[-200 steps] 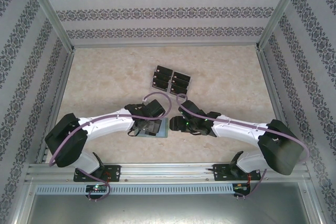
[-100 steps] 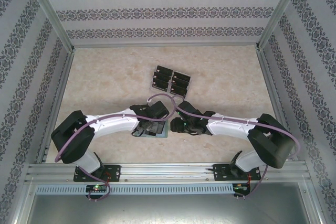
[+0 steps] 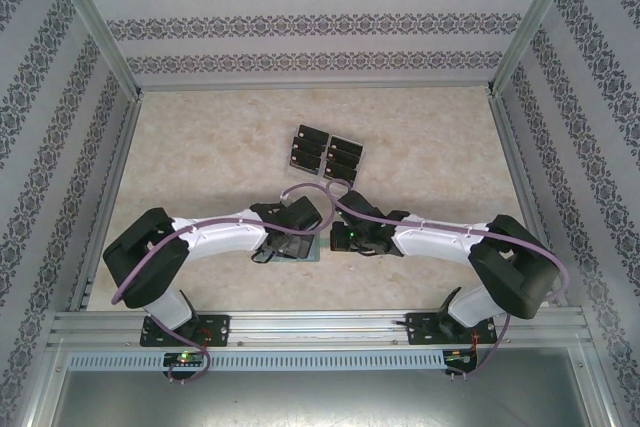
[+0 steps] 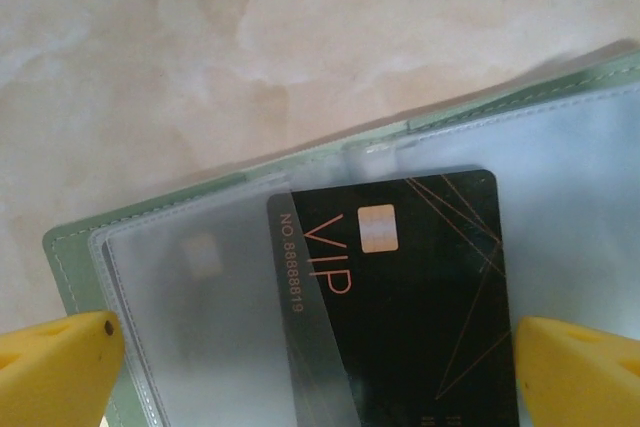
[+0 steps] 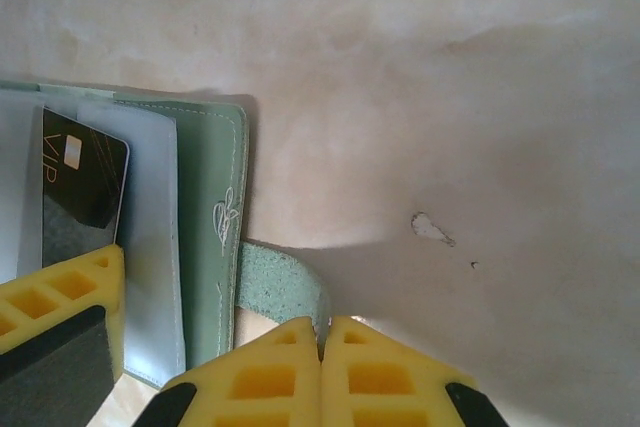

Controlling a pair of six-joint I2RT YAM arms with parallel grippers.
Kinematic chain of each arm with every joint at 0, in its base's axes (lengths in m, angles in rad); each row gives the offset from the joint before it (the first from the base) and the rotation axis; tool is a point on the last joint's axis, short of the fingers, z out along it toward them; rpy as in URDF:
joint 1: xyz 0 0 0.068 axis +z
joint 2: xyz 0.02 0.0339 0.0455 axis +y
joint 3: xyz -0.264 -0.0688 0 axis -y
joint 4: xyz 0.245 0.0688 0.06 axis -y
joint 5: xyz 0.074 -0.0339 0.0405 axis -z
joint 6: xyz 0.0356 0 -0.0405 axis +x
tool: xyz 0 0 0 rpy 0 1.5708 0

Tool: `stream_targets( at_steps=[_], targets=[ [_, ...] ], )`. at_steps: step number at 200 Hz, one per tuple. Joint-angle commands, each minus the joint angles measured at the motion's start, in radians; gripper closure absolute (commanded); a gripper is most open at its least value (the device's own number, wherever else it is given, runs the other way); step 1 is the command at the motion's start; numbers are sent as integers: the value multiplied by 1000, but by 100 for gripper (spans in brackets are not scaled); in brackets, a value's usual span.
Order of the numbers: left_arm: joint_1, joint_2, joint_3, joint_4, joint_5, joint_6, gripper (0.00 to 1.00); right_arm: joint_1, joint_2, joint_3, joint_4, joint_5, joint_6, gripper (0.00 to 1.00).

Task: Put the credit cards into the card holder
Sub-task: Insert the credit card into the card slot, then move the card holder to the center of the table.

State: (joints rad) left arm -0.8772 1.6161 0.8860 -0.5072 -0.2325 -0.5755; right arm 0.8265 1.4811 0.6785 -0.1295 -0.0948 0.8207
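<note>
Between the tight-shut fingers of the right gripper (image 5: 322,369) sits the end of the clasp tab (image 5: 282,285), arched up off the table (image 5: 480,97). This tab points rightward from the edge of the one wallet (image 5: 212,197), which lies open between the two arms, its long axis running left to right in the top view. Over it hangs the left gripper (image 4: 315,372), jaws spread wide. One black card (image 4: 420,287) lies under a clear sleeve, its long axis crosswise to the wallet's. Farther back, well apart, six loose cards (image 3: 325,152) lie in two columns of three.
</note>
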Motion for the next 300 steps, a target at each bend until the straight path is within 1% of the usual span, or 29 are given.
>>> stream_targets(
  at_steps=[1, 46, 107, 221, 300],
  targets=[
    [-13, 4, -15, 12, -20, -13, 0, -12, 2, 9, -6, 5, -11, 100],
    [-9, -7, -28, -10, -61, -45, 0, -21, -12, -2, -20, 9, -20, 100],
    [17, -12, -38, -23, -87, -73, 0, -35, -37, -12, -39, 13, -31, 100],
    [62, -52, -67, -36, -105, -78, 0, -79, -68, -39, -63, 24, -57, 100],
    [69, -57, -45, -6, -90, -66, 0, -98, -80, -50, -57, 8, -74, 100]
  ],
)
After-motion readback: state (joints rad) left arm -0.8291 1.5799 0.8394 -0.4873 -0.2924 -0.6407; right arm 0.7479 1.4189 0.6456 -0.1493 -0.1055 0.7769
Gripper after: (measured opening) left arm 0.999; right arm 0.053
